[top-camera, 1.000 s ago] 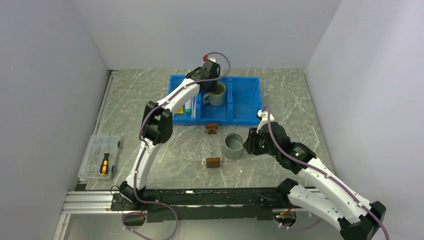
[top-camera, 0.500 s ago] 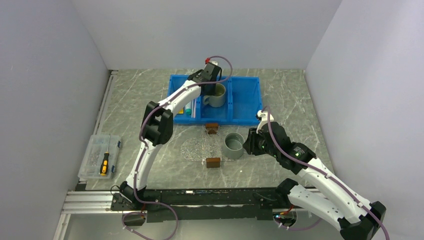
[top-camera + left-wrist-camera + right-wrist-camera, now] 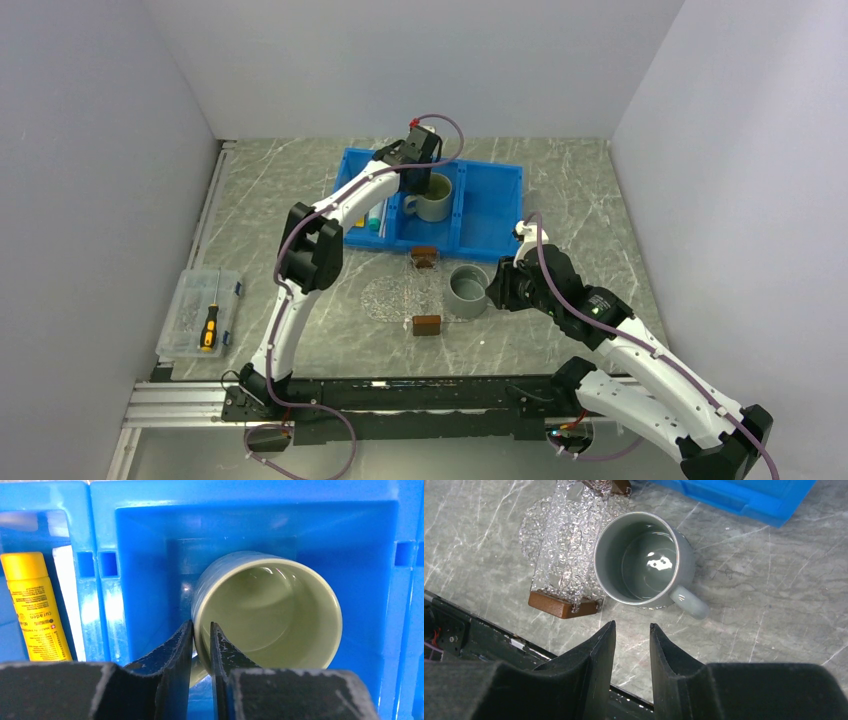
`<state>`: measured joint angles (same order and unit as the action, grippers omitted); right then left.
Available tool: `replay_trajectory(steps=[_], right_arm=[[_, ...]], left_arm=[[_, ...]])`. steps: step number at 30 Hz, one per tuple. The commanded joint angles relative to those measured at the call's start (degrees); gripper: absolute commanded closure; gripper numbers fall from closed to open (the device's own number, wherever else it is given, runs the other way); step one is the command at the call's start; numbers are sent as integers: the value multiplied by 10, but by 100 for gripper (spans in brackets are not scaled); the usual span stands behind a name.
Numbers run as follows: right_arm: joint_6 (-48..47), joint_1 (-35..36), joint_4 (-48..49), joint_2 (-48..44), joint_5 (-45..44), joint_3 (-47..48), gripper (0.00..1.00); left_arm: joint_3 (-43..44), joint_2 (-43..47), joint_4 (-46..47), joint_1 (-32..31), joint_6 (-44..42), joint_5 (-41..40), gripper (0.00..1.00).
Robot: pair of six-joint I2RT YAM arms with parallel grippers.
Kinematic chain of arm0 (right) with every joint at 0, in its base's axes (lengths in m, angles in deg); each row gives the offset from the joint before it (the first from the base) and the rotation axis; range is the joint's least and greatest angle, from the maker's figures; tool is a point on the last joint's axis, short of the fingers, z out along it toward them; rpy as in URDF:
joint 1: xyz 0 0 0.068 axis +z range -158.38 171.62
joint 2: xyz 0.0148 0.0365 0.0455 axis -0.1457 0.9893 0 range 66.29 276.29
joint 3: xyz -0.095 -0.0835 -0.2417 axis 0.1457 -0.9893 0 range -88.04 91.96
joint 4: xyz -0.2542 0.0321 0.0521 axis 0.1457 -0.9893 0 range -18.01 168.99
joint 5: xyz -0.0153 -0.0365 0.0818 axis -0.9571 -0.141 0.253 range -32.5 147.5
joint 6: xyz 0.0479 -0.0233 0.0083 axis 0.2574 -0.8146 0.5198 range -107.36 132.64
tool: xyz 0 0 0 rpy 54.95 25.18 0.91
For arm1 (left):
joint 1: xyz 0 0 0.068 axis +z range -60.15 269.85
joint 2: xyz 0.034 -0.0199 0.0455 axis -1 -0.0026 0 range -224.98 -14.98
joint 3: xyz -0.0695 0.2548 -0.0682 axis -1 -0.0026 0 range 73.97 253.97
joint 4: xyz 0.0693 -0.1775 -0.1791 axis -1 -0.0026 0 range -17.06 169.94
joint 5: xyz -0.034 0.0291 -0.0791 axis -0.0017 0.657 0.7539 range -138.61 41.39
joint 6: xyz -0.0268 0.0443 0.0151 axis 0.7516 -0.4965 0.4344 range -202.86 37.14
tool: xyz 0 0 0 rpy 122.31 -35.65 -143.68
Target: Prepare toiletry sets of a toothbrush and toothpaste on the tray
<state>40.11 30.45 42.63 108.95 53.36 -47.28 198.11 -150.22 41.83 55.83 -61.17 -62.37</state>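
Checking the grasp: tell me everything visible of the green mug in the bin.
The green mug is pale olive, glossy, ceramic-looking, empty and upright, handle on its left in the top view. It stands in the blue bin's middle compartment. The left fingers straddle its near rim, one inside, one outside, pinching the wall.

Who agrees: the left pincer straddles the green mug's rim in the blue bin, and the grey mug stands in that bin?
No: the grey mug stands on the tray, outside the blue bin; the right wrist view shows it. The left pincer straddles the rim of the green mug.
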Motion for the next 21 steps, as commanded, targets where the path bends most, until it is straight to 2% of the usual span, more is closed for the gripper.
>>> replay_trajectory(steps=[1, 21], right_arm=[[-4, 0, 22, -8, 1, 0, 67], [-4, 1, 21, -5, -5, 1, 67]], left_arm=[[-9, 53, -27, -14, -5, 38, 100], [20, 102, -74, -14, 68, -8, 100]])
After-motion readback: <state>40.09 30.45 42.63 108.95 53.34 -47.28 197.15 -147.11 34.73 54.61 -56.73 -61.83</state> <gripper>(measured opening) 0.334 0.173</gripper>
